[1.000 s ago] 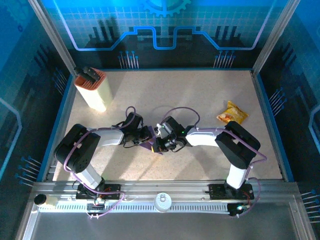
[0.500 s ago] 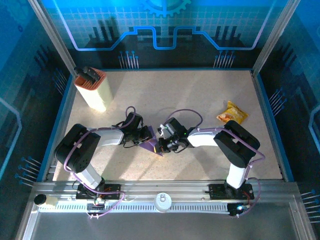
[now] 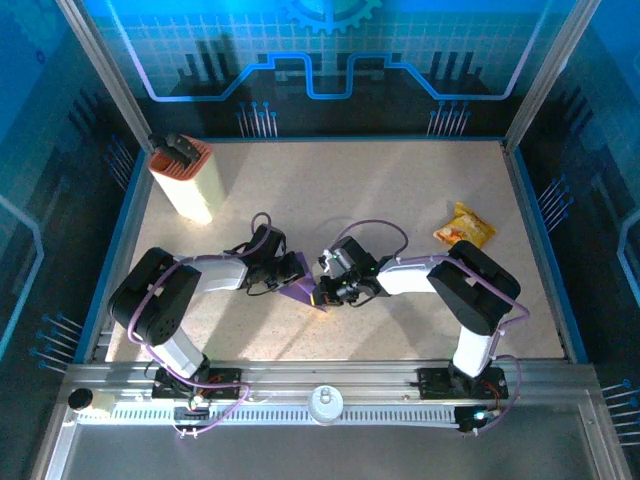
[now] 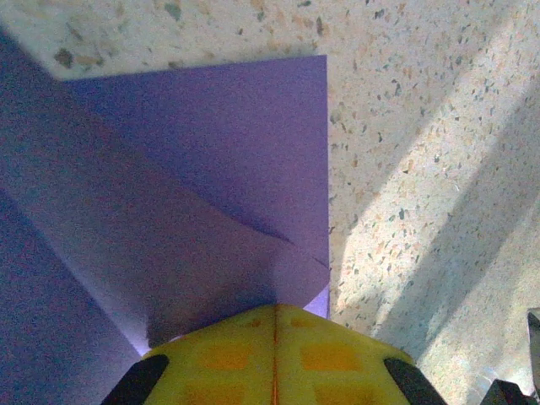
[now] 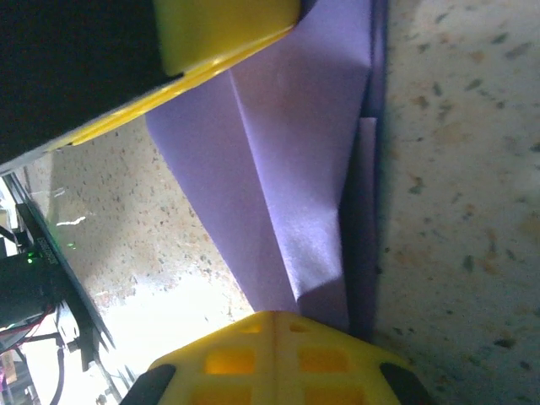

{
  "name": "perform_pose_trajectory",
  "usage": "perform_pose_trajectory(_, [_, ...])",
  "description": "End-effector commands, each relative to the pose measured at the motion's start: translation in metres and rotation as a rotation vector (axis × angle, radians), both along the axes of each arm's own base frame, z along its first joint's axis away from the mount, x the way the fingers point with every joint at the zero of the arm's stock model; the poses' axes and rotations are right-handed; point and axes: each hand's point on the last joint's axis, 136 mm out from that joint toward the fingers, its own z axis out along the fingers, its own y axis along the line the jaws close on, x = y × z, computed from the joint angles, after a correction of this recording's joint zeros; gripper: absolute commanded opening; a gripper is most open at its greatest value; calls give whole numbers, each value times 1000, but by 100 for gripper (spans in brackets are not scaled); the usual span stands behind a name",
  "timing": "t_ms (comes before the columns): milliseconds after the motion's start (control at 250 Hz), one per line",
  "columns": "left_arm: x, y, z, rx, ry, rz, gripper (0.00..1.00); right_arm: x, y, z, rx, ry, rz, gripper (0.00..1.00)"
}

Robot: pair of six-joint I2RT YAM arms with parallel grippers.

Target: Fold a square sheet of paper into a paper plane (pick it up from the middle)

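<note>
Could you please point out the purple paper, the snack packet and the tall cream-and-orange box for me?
purple paper (image 4: 211,160), left wrist view, on its flat upper flap.
snack packet (image 3: 464,227), top view, on its middle.
cream-and-orange box (image 3: 193,195), top view, on its cream side.

The far half of the table (image 3: 340,180) lay open from left edge to right edge, apart from the cream-and-orange box (image 3: 185,182) standing near the far-left corner and the yellow-orange snack packet (image 3: 465,226) close to the right edge. Nearer the near edge, the left arm (image 3: 215,272) and right arm (image 3: 415,272) met at the middle over the purple sheet of paper (image 3: 303,292), barring passage across. Bare tabletop lay outside each arm.
</note>
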Motion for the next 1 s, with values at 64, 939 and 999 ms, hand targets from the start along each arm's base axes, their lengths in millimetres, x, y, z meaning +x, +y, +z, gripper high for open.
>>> perform_pose_trajectory(64, [-13, 14, -21, 79, 74, -5, 9, -4, -12, -8, -23, 30, -27, 0])
perform_pose_trajectory(939, [-13, 13, -21, 79, 76, -7, 8, -12, -6, 1, -68, -26, 43, 1])
perform_pose_trajectory(999, [-13, 14, -21, 81, 78, -9, 9, -12, -9, -3, -82, -25, 34, 1])
